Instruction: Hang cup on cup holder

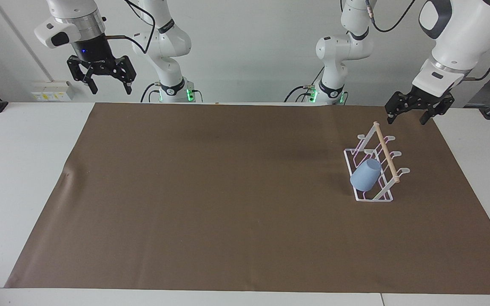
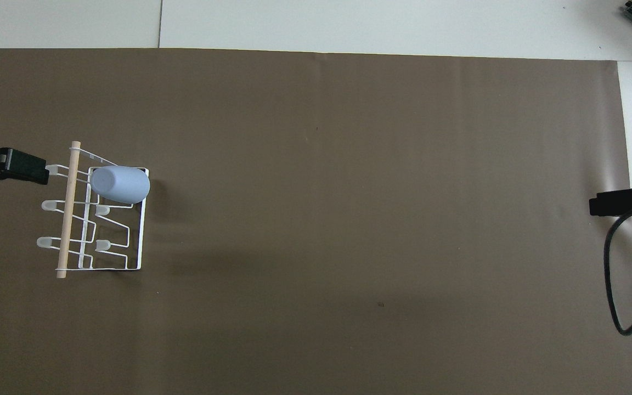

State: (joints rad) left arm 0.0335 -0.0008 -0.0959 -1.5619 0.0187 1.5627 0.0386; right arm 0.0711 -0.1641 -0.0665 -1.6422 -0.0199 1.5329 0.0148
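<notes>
The cup [image 1: 365,180] hangs mouth-down on the cup holder [image 1: 374,169]; left claw [image 1: 411,111] and right claw [image 1: 106,81] hover spread apart.

The flat white bench [image 1: 24,178] [image 2: 382,24] is covered almost end to end by a large rectangular sheet of matte brown paper [image 1: 228,199] [image 2: 349,192], with bare white margins showing around it. On the sheet stands a white wire cup holder with a rectangular base and a pale wooden dowel across its top [image 1: 387,159] [image 2: 69,219], at about 9 o'clock in the overhead view, toward the left arm's end.
</notes>
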